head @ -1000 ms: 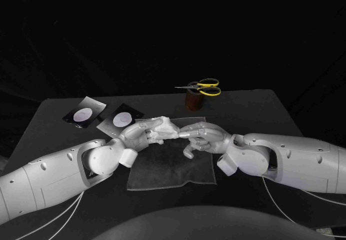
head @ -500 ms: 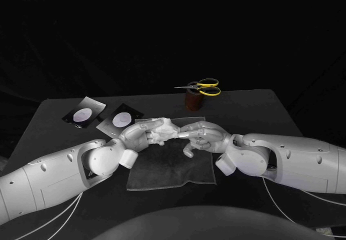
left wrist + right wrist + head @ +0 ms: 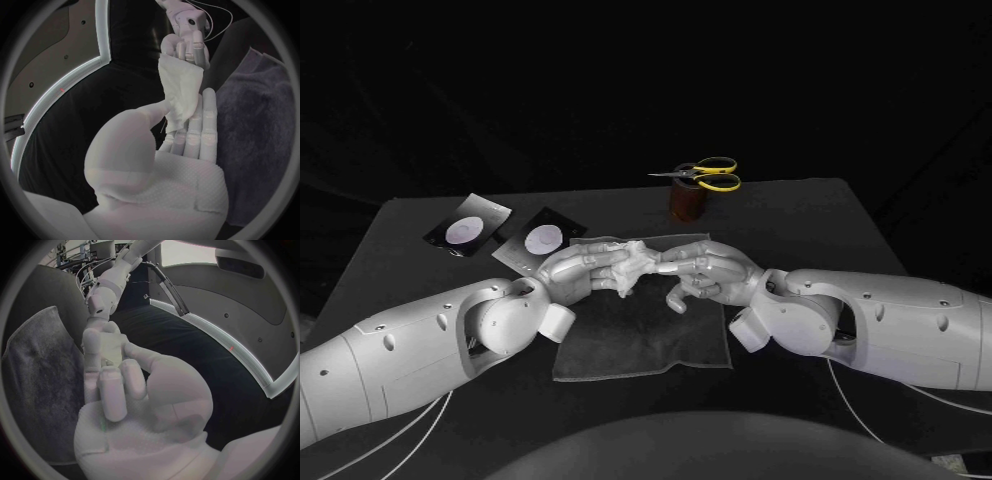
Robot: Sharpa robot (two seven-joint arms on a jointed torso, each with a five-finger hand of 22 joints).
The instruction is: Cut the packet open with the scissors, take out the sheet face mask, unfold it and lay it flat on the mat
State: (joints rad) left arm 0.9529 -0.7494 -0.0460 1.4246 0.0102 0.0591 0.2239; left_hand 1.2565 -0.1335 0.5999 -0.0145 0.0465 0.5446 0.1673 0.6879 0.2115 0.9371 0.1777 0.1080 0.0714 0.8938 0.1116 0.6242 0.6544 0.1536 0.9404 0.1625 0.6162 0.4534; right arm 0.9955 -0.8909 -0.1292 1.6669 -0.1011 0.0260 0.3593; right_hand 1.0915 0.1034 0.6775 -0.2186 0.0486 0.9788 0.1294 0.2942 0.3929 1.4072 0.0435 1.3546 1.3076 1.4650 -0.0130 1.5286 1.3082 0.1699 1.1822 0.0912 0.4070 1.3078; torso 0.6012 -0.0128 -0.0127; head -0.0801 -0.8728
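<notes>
- left hand (image 3: pixel 578 268) pinches the crumpled face mask (image 3: pixel 632 262) above the mat (image 3: pixel 643 340)
- right hand (image 3: pixel 707 272) grips its other edge; fingers hide most folds

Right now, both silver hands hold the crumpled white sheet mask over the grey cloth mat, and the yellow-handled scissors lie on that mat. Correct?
No: the head view shows the yellow-handled scissors atop the brown cylindrical holder behind the grey cloth mat.
</notes>
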